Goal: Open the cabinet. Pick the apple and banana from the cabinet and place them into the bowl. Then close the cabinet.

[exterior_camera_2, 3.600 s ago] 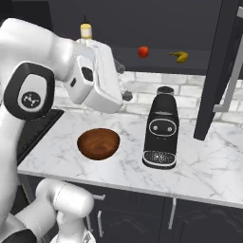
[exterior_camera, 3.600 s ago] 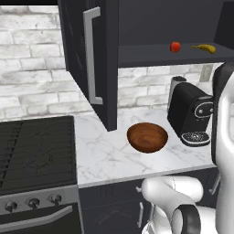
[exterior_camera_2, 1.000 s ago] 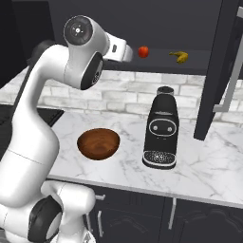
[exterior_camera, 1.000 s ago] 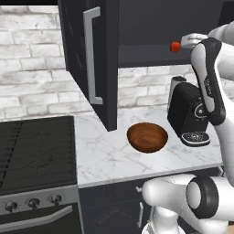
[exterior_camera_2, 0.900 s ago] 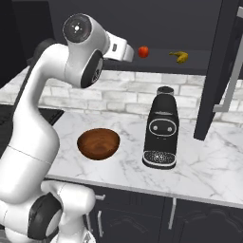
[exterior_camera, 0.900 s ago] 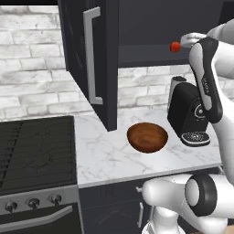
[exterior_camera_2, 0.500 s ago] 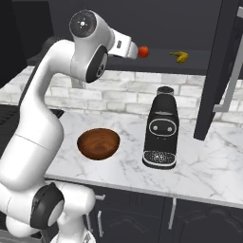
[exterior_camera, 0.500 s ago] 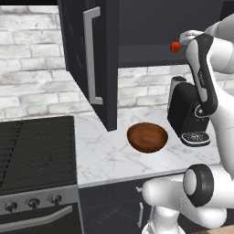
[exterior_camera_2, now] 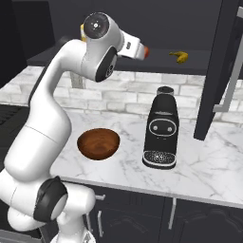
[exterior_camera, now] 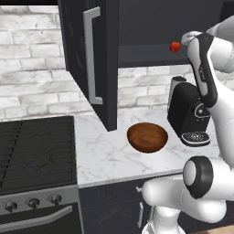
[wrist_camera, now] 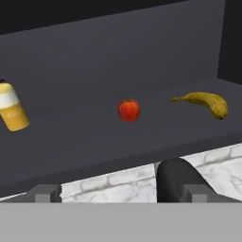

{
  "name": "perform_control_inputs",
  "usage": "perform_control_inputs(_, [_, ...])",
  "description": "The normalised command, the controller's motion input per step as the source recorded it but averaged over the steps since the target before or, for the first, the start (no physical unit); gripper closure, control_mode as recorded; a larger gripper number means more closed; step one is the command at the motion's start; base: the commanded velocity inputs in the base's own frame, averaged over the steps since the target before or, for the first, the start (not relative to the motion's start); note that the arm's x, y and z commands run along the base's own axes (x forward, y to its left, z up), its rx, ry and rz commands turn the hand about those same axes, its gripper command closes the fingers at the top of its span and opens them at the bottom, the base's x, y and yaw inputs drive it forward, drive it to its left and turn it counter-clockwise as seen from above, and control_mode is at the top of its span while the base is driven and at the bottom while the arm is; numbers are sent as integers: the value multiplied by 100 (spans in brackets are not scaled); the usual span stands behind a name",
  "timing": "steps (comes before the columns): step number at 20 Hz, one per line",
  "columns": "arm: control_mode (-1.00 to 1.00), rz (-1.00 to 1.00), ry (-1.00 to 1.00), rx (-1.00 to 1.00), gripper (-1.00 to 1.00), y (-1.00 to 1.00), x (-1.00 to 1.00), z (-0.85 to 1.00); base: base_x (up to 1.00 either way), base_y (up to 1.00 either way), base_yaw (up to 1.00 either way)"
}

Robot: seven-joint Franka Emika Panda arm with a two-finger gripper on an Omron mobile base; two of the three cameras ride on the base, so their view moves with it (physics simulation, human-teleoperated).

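No readable text, label, brand name, number or sign appears anywhere in these pictures. The yellow bottle [wrist_camera: 12,112] at 9 o'clock in the hand view carries a white band, but no lettering can be made out on it. The black coffee machine [exterior_camera_2: 161,128] at 3 o'clock of the right base view has round markings on its front that form no letters or digits. The stove knobs [exterior_camera: 32,202] at 7 o'clock of the left base view bear no legible marks.
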Motion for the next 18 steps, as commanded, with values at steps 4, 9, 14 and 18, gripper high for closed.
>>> perform_control_inputs(4, [-100, 0, 0, 0, -100, -11, 33, -9, 0, 0, 0])
perform_control_inputs(9, [-100, 0, 0, 0, -100, -6, 42, -9, 0, 0, 0])
perform_control_inputs(14, [-100, 0, 1, -1, -100, -1, 48, -11, 0, 0, 0])
perform_control_inputs(18, [-100, 0, 4, -1, -100, 0, 52, -17, 0, 0, 0])
